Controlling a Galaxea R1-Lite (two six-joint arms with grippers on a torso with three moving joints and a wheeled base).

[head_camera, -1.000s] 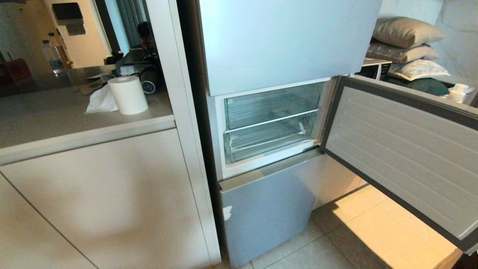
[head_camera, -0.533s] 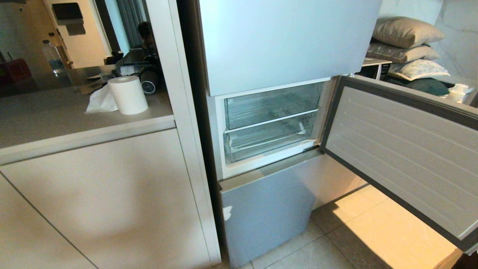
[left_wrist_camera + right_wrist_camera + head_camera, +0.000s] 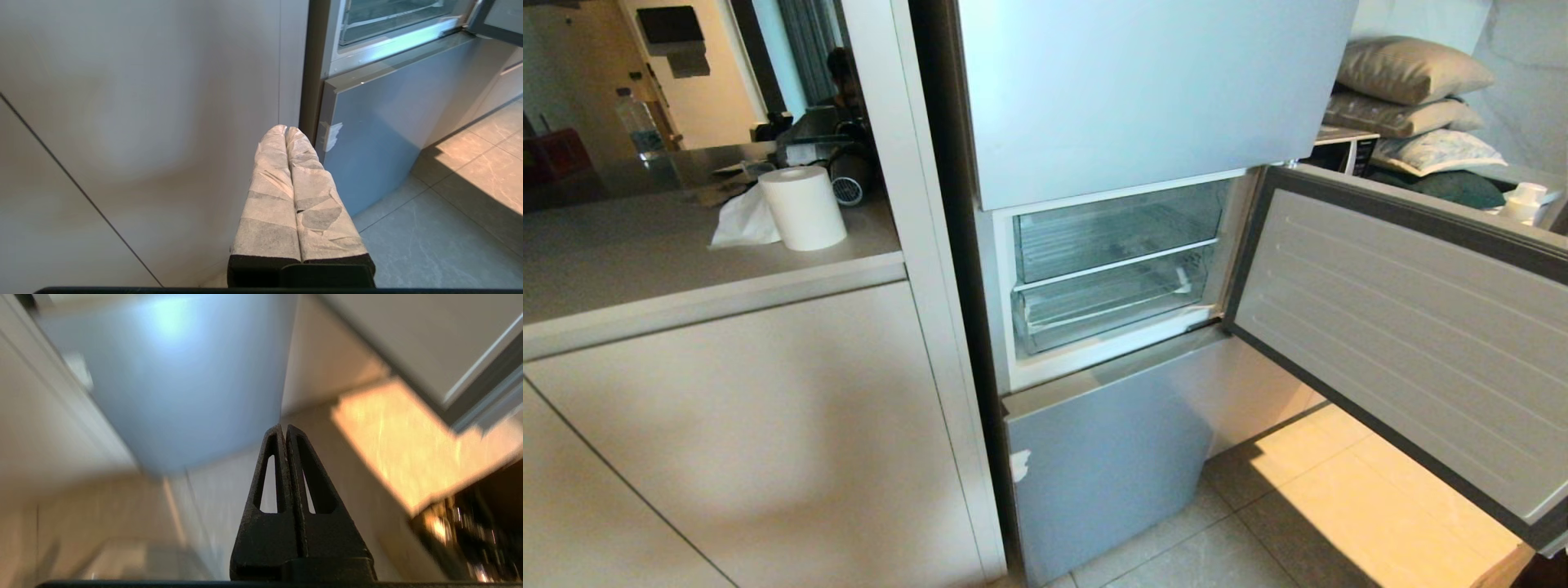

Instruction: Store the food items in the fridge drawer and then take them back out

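Observation:
The fridge (image 3: 1143, 98) stands with its middle door (image 3: 1405, 327) swung open to the right. Inside, the clear fridge drawer (image 3: 1111, 309) with a lipped front sits pushed in below another clear bin (image 3: 1119, 229). Both look empty, and no food items are in view. Neither gripper shows in the head view. My left gripper (image 3: 284, 129), with tape-wrapped fingers, is shut and empty, low beside the fridge's bottom door panel (image 3: 376, 122). My right gripper (image 3: 284, 426) is shut on nothing and points at the bottom panel (image 3: 184, 384) and the floor.
Beige cabinets (image 3: 752, 441) flank the fridge on the left, with a paper roll (image 3: 803, 207) and a tissue on the counter. A mirror (image 3: 841, 77) is behind the counter. Pillows (image 3: 1413, 69) are stacked at the back right. Tiled floor (image 3: 1339, 506) lies under the open door.

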